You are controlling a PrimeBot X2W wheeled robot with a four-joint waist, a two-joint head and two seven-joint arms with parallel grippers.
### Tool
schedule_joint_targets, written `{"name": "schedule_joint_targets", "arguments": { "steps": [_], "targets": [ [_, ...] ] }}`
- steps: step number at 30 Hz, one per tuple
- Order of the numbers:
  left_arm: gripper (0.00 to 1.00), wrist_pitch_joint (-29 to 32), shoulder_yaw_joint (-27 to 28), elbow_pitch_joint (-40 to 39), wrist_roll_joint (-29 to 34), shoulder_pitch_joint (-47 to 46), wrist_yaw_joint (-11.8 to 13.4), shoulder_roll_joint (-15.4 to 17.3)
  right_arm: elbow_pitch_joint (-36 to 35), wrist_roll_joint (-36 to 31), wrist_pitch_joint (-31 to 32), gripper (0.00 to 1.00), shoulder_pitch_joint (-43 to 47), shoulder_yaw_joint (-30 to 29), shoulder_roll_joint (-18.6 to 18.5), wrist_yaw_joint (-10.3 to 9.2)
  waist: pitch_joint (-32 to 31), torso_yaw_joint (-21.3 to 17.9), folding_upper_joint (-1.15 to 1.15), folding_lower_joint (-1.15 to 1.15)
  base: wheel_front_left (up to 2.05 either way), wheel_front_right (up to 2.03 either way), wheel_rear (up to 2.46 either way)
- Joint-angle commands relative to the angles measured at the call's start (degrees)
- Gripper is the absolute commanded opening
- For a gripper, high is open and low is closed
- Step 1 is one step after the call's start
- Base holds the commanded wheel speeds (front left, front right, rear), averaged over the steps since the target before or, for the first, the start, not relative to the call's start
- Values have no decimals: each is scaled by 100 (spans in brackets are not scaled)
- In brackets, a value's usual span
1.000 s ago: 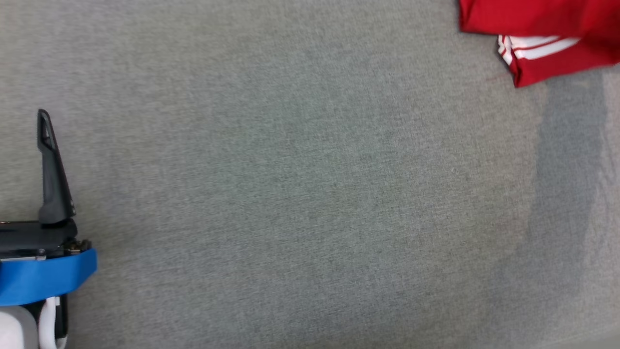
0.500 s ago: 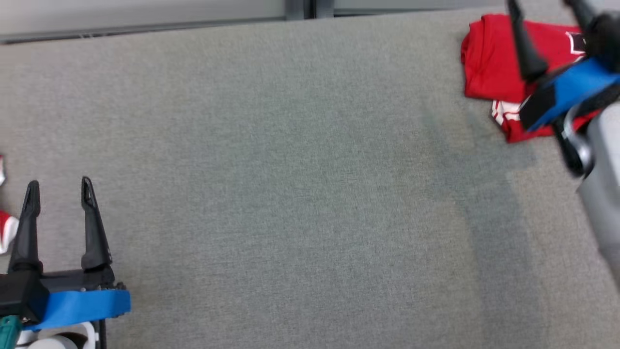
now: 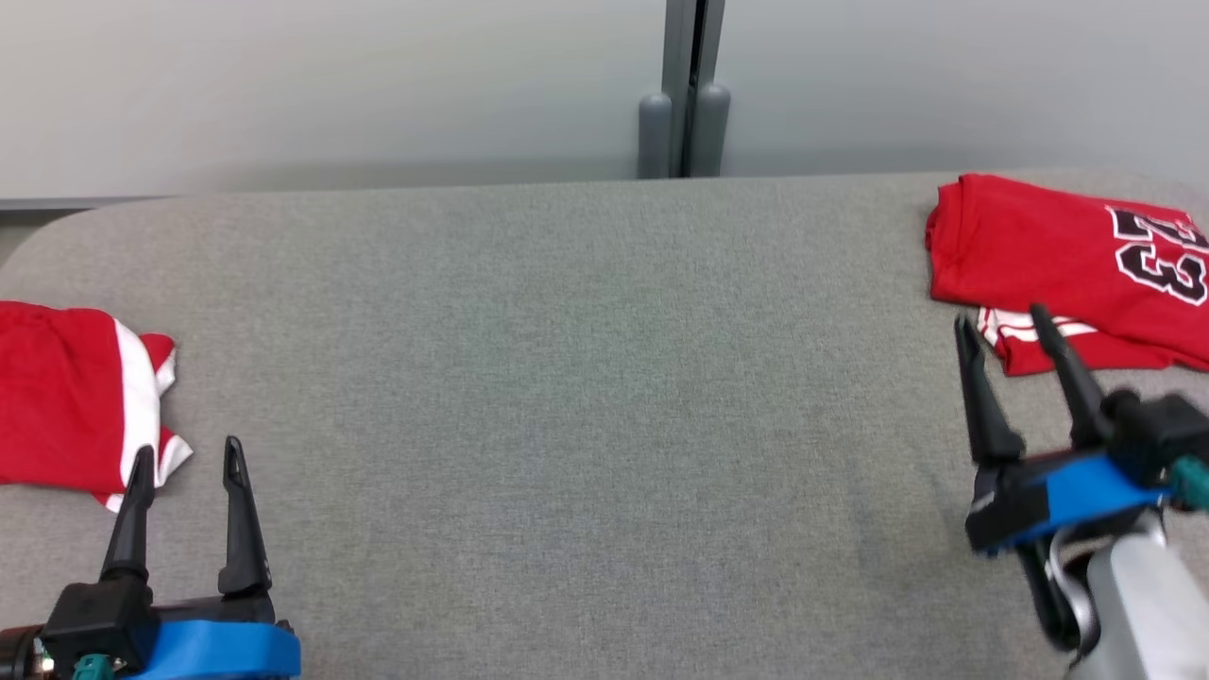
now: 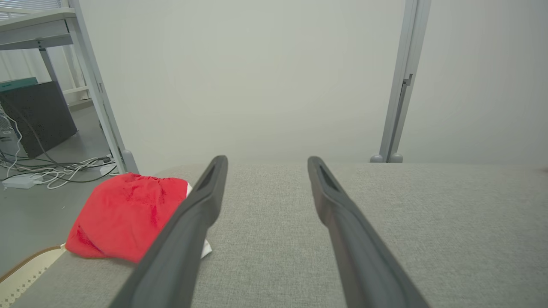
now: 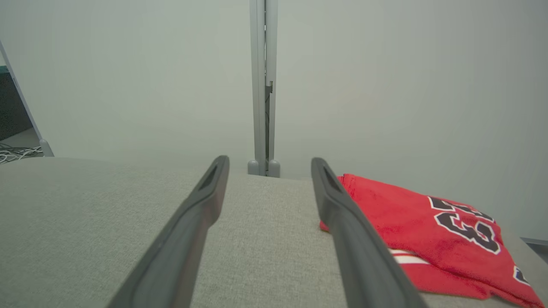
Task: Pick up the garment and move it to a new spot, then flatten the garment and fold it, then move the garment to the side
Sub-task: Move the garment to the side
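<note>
A folded red jersey (image 3: 1039, 246) with black-and-white numerals lies flat at the far right of the grey table (image 3: 586, 378); the right wrist view has this jersey (image 5: 394, 209) just right of the fingers. My right gripper (image 3: 999, 317) (image 5: 269, 159) stands open and empty, its tips just short of the jersey's near edge. At the left edge lies a second, crumpled red garment (image 3: 57, 397) (image 4: 124, 214) with white trim. My left gripper (image 3: 188, 448) (image 4: 266, 159) is open and empty just right of it, with one fingertip crossing the trim in the head view.
A pale partition wall with a grey post (image 3: 682, 94) runs behind the table's far edge. Beyond the table's left end, the left wrist view takes in floor with cables (image 4: 51, 171) and a dark box (image 4: 34, 115).
The head camera has tilted up, so the wall and both garments now show. My right gripper, over the folded jersey half a second ago, now sits nearer, short of its edge.
</note>
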Motion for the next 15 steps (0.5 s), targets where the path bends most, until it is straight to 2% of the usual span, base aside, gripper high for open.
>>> {"name": "schedule_joint_targets", "arguments": {
  "steps": [1,8,15],
  "targets": [
    [100,-18,-20,31,-22,64,-18,-12,-65,-62,-28,100,225,-49,71,1,-76,-8,2,1,0,0,0],
    [100,25,-74,183,-45,169,-5,-4,-638,-264,63,100,1385,-405,601,1,-354,101,2,1,0,0,0],
    [100,97,-147,223,-69,200,-8,31,-1185,-501,263,100,1978,-545,888,1,-544,154,2,1,0,0,0]
  ]
}}
